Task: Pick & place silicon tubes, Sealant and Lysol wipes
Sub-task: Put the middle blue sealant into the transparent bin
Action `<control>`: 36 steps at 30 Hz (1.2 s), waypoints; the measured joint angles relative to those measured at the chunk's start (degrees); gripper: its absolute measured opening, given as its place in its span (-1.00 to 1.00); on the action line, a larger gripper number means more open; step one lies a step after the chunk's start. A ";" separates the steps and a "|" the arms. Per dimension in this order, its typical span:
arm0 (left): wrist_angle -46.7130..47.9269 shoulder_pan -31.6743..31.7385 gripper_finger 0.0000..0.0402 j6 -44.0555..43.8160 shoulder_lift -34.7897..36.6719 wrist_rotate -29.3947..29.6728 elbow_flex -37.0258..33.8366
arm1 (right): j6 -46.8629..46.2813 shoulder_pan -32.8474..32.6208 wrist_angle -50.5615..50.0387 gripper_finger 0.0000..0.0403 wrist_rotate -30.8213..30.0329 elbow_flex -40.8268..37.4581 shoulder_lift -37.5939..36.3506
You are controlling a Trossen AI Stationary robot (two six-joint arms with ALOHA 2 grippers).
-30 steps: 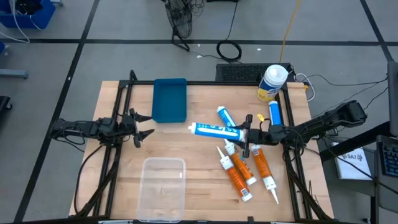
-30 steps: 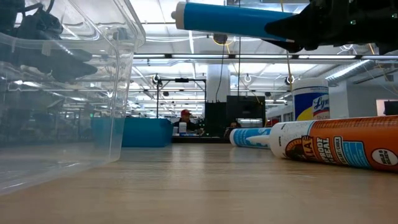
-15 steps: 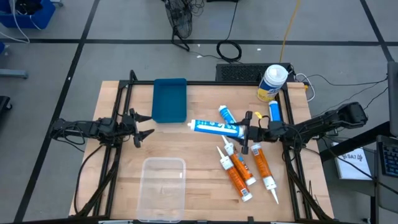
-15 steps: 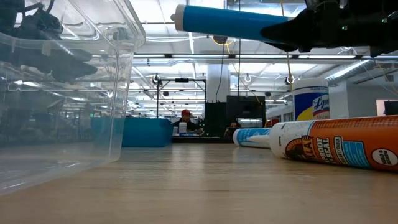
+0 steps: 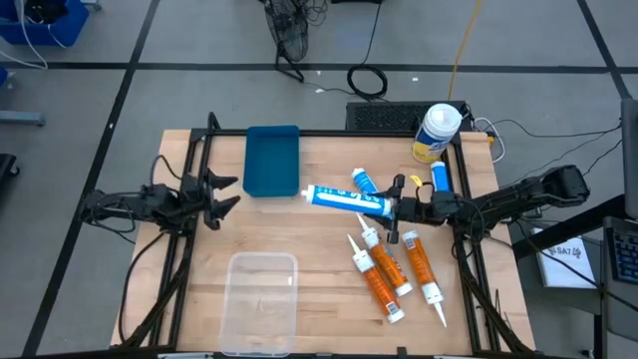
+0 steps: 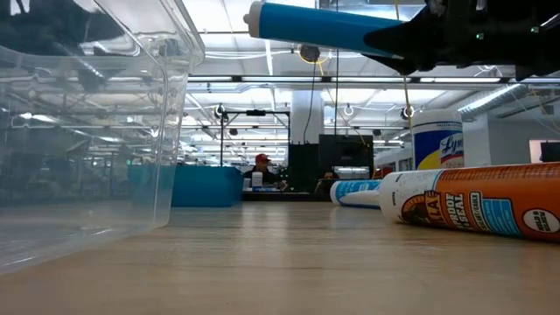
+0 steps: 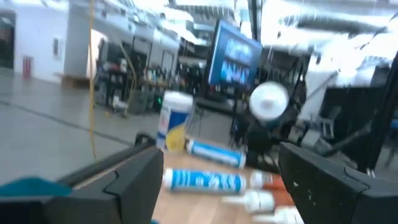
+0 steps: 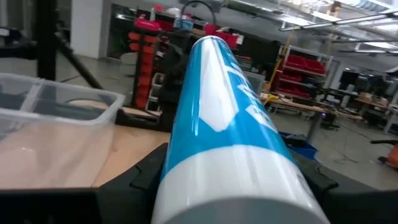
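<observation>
A grey floor (image 5: 80, 120) crossed by dark lines surrounds the wooden worktop (image 5: 319, 259). At twelve o'clock beyond it, black cables (image 5: 369, 80) coil beside a yellow cord (image 5: 461, 50); a blue bin (image 5: 45, 20) sits toward ten o'clock. The low view shows ceiling strip lights (image 6: 262, 83), a white pillar (image 6: 308, 114), and a seated person in a red cap (image 6: 262, 168).

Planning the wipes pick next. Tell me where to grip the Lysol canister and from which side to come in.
Grip the Lysol wipes around the round labelled body, below the white domed lid, which would likely slip. It stands upright at the table's far right corner, so the right gripper should probably approach level from the table side, once it sets down the blue tube it holds.
</observation>
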State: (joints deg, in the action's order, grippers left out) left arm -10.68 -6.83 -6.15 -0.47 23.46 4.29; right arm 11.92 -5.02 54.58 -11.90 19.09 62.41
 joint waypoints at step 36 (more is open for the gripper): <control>-39.99 0.91 0.54 12.54 -61.17 -20.77 18.47 | -0.14 5.03 2.77 0.00 14.91 13.78 19.07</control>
State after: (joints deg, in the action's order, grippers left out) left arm -50.67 -5.92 6.39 -61.64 2.69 22.76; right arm 11.78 0.01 57.35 3.01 32.88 81.48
